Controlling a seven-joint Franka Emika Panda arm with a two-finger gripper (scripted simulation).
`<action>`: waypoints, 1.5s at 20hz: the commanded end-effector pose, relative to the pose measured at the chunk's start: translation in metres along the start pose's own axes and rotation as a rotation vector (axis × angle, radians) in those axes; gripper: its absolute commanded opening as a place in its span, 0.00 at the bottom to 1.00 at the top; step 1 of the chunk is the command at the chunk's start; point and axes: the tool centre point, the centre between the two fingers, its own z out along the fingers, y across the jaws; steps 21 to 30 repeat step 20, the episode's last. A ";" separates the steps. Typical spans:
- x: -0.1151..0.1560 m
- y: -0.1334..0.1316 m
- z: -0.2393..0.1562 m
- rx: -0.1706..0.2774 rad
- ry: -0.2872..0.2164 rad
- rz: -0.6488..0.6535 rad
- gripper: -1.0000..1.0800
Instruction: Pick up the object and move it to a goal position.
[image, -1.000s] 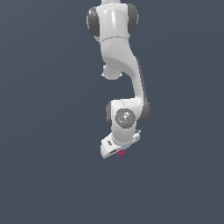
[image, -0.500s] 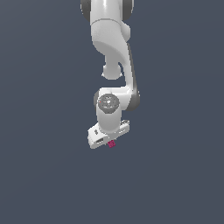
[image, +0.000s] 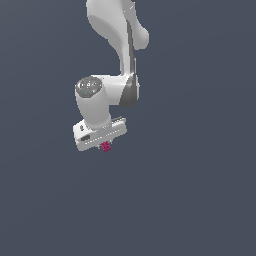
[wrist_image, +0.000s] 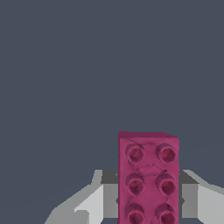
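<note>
Since half a second earlier, the gripper (image: 104, 144) had swung a little toward the exterior view's left and tilted. Its fingers (wrist_image: 98, 202) were closed on the block (image: 105, 146), which stuck out just below the white hand (image: 99, 135). Studs on the block's face showed in the wrist view, and both fingertips showed, one on each side of it. Plain grey background (image: 200, 190) lay all around.
</note>
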 end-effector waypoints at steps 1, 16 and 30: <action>-0.022 0.015 -0.017 0.000 0.001 0.000 0.00; -0.108 0.079 -0.089 0.001 0.002 0.000 0.00; -0.111 0.083 -0.092 0.000 0.001 -0.001 0.00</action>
